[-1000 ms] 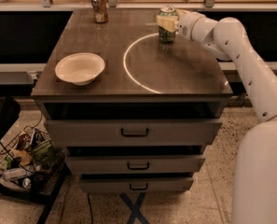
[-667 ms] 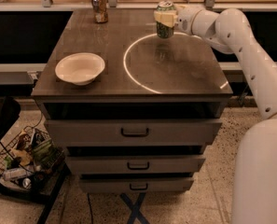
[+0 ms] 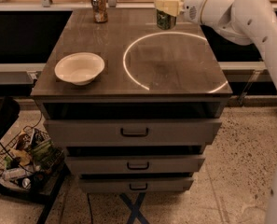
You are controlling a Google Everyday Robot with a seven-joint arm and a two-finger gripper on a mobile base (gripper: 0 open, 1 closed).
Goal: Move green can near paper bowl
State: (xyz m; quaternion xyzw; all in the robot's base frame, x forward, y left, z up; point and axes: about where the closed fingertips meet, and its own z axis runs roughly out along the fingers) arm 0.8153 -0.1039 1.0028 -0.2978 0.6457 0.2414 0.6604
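Note:
The green can (image 3: 165,17), with a silver top, hangs above the back of the dark tabletop (image 3: 170,69), held upright in my gripper (image 3: 166,5). The gripper is shut on the can's upper part, and the white arm (image 3: 236,15) reaches in from the right. The paper bowl (image 3: 79,67), cream-white with a flared rim, sits at the front left of the tabletop, well left of and nearer than the can.
A brownish-orange can (image 3: 99,6) stands at the back left of the tabletop. A white ring mark (image 3: 128,69) is on the surface. Drawers (image 3: 134,132) are below. A wire basket of clutter (image 3: 21,164) stands on the floor at left.
The gripper has lifted the green can off the tabletop and carried it upward and slightly left. The bowl and the other can have not moved.

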